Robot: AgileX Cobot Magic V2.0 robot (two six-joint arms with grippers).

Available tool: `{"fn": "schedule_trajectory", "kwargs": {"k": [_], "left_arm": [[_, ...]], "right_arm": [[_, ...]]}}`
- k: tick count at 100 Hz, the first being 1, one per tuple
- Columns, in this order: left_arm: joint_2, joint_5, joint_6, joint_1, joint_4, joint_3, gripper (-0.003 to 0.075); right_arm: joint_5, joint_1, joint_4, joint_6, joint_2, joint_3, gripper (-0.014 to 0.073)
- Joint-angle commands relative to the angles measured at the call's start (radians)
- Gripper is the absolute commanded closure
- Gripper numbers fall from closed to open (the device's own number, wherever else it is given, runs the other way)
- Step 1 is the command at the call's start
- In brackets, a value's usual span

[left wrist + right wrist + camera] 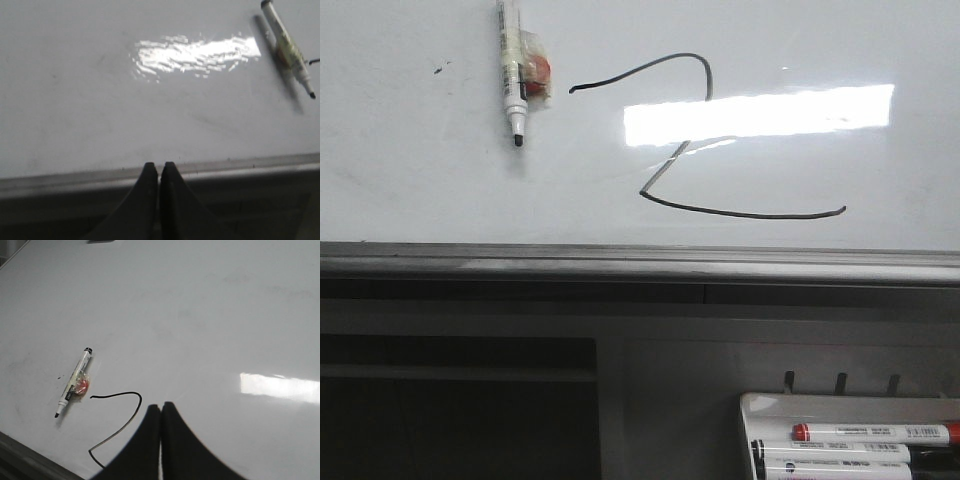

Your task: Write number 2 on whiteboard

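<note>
The whiteboard (420, 190) fills the upper half of the front view, glossy white with a bright glare. On it stands the number 2 (665, 170), a thin black line with a curved top and a long flat base. A black-tipped marker (510, 70) lies on the board left of the 2, a red lump stuck to it. My left gripper (159, 165) is shut and empty over the board's bottom rail (250, 167). My right gripper (161, 406) is shut and empty above the board, its fingers covering the base of the number 2 (125, 422). The marker (74, 382) lies apart from both.
A grey metal rail (640, 262) runs along the board's lower edge. Below it at the right stands a small white tray (760, 405) holding several markers, one with a red cap (870, 433). Dark shelving lies under the rail at the left.
</note>
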Motion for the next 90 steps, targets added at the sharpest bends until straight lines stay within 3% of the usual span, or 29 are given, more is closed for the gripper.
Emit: {"fn": "schedule_trajectory", "kwargs": {"k": [1,13,90], "left_arm": [[0.01,0.01,-0.019,0.002,0.003,0.011,0.0741],[0.01,0.078,-0.021,0.002,-0.004,0.011,0.0741],[0.01,0.079,-0.021,0.002,-0.005,0.011,0.0741]], "right_arm": [[-0.048,-0.006,0.011,0.002,0.011,-0.026,0.0665],[-0.048,-0.006,0.011,0.002,0.011,-0.026,0.0665],[-0.048,-0.006,0.011,0.002,0.011,-0.026,0.0665]]}}
